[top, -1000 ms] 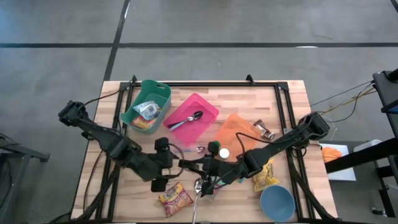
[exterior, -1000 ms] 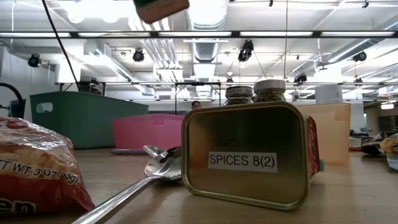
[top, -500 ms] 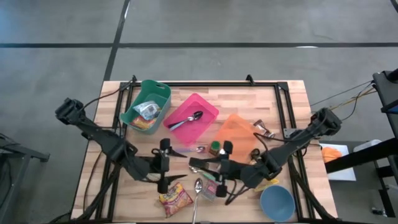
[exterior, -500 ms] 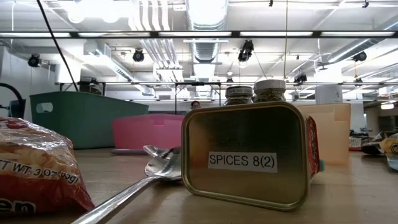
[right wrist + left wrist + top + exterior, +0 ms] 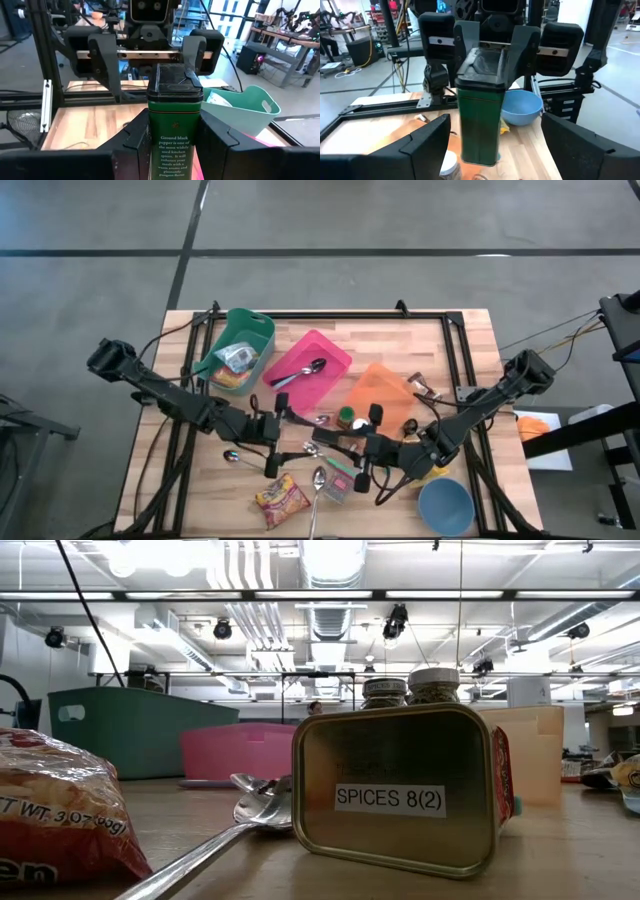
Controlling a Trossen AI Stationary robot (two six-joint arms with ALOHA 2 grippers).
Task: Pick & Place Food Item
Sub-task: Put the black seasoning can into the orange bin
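Note:
A green ground-pepper tin (image 5: pixel 174 127) with a black lid hangs upright above the table's middle, my right gripper (image 5: pixel 327 449) shut on it. The left wrist view shows the tin (image 5: pixel 480 117) head-on. My left gripper (image 5: pixel 292 440) faces it level from the table's left. It is open, one finger to either side (image 5: pixel 107 57) and short of the tin, touching nothing. The tin is above what the low view takes in. My right gripper pinches the tin's upper part, at the lid (image 5: pixel 481 70), between its two fingers (image 5: pixel 465 47). The fingers come level from the table's right, one on each side. The tin hangs upright below them, lifted clear of the table.
At the back stand a green bin (image 5: pixel 235 350) with packets, a pink bin (image 5: pixel 312 365) holding a spoon, and an orange bin (image 5: pixel 380 390). Below the grippers lie a spice box (image 5: pixel 395 790), a spoon (image 5: pixel 317 480) and a noodle packet (image 5: pixel 282 498). A blue bowl (image 5: pixel 445 505) sits near right.
My left gripper has swung up from pointing down to level, rising a little and going toward the table's right until it faces the tin. My right gripper has drawn back toward the right and risen, carrying the tin up out of the low view.

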